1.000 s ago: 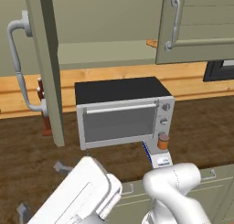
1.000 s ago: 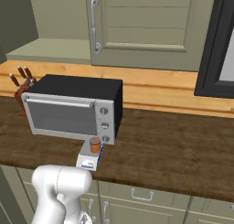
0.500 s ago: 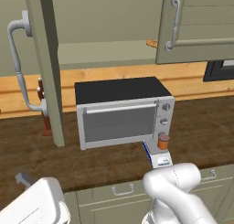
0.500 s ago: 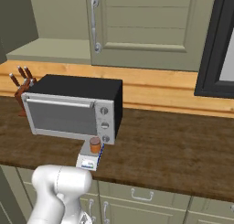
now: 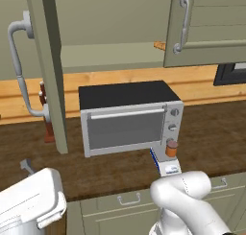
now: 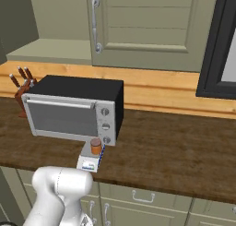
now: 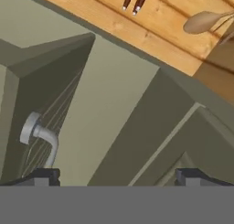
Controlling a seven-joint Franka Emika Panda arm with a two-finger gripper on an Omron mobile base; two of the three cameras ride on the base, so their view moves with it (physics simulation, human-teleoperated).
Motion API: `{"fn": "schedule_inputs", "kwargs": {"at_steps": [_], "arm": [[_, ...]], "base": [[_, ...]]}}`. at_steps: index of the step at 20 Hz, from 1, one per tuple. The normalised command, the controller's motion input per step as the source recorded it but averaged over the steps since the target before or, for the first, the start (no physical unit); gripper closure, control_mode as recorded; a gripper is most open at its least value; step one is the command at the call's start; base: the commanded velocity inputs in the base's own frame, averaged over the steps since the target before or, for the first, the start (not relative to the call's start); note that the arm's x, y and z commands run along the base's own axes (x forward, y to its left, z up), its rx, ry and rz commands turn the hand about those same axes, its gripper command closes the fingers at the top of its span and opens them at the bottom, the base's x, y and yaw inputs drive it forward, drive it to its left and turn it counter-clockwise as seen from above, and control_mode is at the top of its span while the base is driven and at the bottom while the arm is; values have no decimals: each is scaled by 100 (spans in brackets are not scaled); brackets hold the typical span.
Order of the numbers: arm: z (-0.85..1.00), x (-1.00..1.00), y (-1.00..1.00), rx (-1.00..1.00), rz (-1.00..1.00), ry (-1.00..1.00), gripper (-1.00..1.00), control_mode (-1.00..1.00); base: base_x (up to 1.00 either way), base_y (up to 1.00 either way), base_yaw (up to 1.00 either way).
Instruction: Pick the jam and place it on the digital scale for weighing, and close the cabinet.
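Observation:
The jam (image 5: 171, 148) (image 6: 96, 146), an orange-brown jar with a dark lid, stands upright on the digital scale (image 5: 168, 168) (image 6: 89, 162), just in front of the toaster oven's knob side. The cabinet's left door (image 5: 48, 71) swings wide open, its curved grey handle (image 5: 19, 66) facing outward. Its right door (image 5: 211, 28) (image 6: 147, 26) hangs above the oven. In the hand view my gripper (image 7: 118, 177) is open and holds nothing, its tips wide apart. It faces the olive door panel, with one end of the handle (image 7: 39, 134) at the left.
A silver toaster oven (image 5: 129, 116) (image 6: 73, 110) sits mid-counter. A knife block (image 5: 46, 114) (image 6: 23, 89) stands to its left by the wooden wall. A dark window frame (image 6: 216, 45) is at the right. Drawers run below the counter edge.
The white end of my arm has swung left in the left base view. The jam has stayed on the scale. The gripper has stayed open.

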Motion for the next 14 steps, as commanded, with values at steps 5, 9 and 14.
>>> {"fn": "schedule_inputs", "kwargs": {"at_steps": [5,9,14], "arm": [[0,40,4,17,-9,-2,-100,-100],[0,50,22,14,-12,-1,-100,-100],[0,27,56,11,-17,-7,-100,-100]], "base": [[0,0,0],[0,0,0],[0,0,0]]}}
